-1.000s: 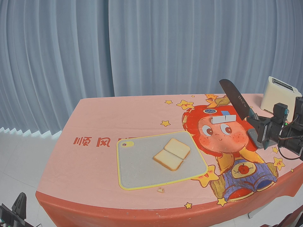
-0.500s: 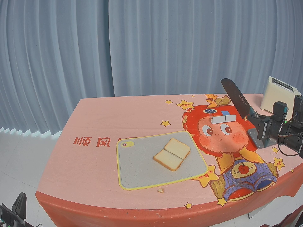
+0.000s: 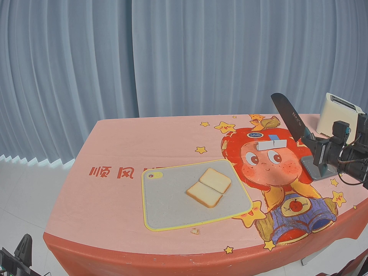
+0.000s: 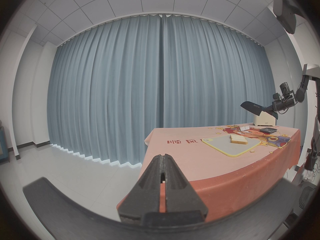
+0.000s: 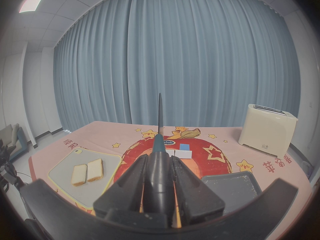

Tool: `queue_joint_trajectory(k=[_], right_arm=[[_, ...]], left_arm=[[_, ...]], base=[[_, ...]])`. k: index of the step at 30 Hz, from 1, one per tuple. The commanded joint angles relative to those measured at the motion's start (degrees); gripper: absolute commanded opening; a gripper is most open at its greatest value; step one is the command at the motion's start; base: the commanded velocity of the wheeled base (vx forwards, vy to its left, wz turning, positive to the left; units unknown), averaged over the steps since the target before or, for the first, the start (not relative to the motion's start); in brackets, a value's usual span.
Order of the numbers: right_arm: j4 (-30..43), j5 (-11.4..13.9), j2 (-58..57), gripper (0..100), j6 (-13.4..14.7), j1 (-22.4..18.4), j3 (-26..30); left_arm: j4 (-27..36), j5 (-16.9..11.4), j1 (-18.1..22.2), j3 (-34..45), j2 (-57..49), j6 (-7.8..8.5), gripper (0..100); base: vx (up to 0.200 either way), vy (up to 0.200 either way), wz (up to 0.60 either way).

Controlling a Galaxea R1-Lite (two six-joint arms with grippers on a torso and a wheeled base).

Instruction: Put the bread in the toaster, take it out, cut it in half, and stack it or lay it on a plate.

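Rightward drifts our black-bladed knife (image 3: 288, 115), right gripper (image 3: 310, 139) clamped on it | halved tan bread (image 3: 209, 187) mid yellow-rimmed grey board (image 3: 168, 204) | left gripper (image 4: 163, 160) closed

Head camera high over table (image 3: 115, 150); wrist cameras low, facing curtain (image 4: 160, 70); all share cutting board (image 3: 168, 207).

Right claw (image 5: 158, 158): over the right side of the table (image 3: 122, 146), with the knife (image 3: 288, 114) clamped in it, blade running up and leftward. Directly under the claw: tray (image 3: 311, 172), on the table. Behind the claw and to its right: toaster (image 3: 339, 115). Near its left: two small tags (image 3: 271, 144). Well to its left, nearer the front edge: cutting board (image 3: 168, 200), bearing two bread halves (image 3: 209, 187) side by side, touching.
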Motion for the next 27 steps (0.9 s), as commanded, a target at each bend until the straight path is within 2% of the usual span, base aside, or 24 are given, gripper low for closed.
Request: queue_joint_trajectory(k=[1, 4, 5, 27], right_arm=[[0.0, 1.9, 0.3, 0, 0.0, -0.7, 0.0], [0.0, 4.5, 0.6, 0, 0.0, -1.7, 0.0], [0.0, 4.7, 0.7, 0, 0.0, -2.0, 0.0], [0.0, 5.1, 4.6, 0, 1.4, -2.7, -1.6]], left_arm=[[0.0, 0.0, 0.0, 1.0, 0.1, -0.01, 0], [0.0, 0.0, 0.0, 1.0, 0.1, -0.01, 0], [0.0, 0.0, 0.0, 1.0, 0.1, -0.01, 0], [0.0, 0.0, 0.0, 1.0, 0.1, -0.01, 0]], base=[[0.000, 0.000, 0.00], [0.000, 0.000, 0.00], [0.000, 0.000, 0.00], [0.000, 0.000, 0.00]])
